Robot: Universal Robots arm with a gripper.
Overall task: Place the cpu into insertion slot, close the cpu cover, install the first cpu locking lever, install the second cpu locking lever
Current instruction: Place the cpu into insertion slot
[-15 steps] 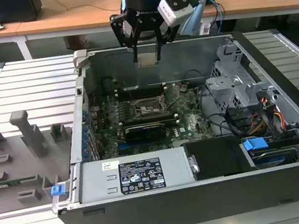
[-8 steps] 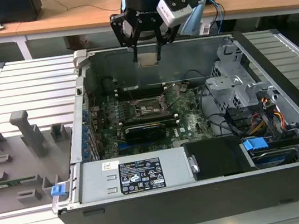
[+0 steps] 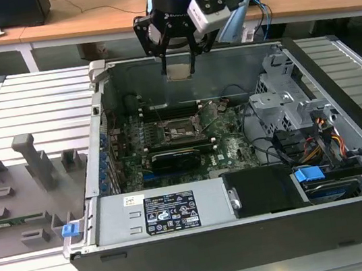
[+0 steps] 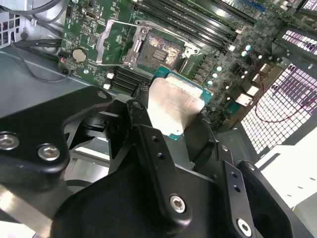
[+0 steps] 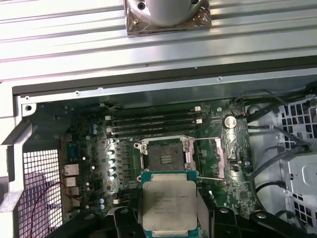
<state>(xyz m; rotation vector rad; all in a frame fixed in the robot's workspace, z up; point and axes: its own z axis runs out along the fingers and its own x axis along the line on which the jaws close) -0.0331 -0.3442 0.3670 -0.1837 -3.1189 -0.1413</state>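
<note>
Hand was clamped on the cpu, one finger on each of two opposite edges, chip flat with its silver-grey top up. In both wrist views I saw the fingers pinching the cpu from both sides, tan-green edge visible along the free side. In the first wrist view, the cpu sat between the black finger links of the hand.

Cpu hung in the air above the open computer case, roughly level with the top of its far wall in the exterior view. It was well apart from the socket, touching nothing but the hand.

Socket lay uncovered on the green motherboard, contact field showing. The cpu cover stood swung up beside the socket, open.

Memory slots ran alongside the socket, coin cell near one corner. A black card sat on the board on the near side of the socket in the exterior view.

Case rested on a slatted metal table. Grey fixtures stood on the table at the exterior view's left.
</note>
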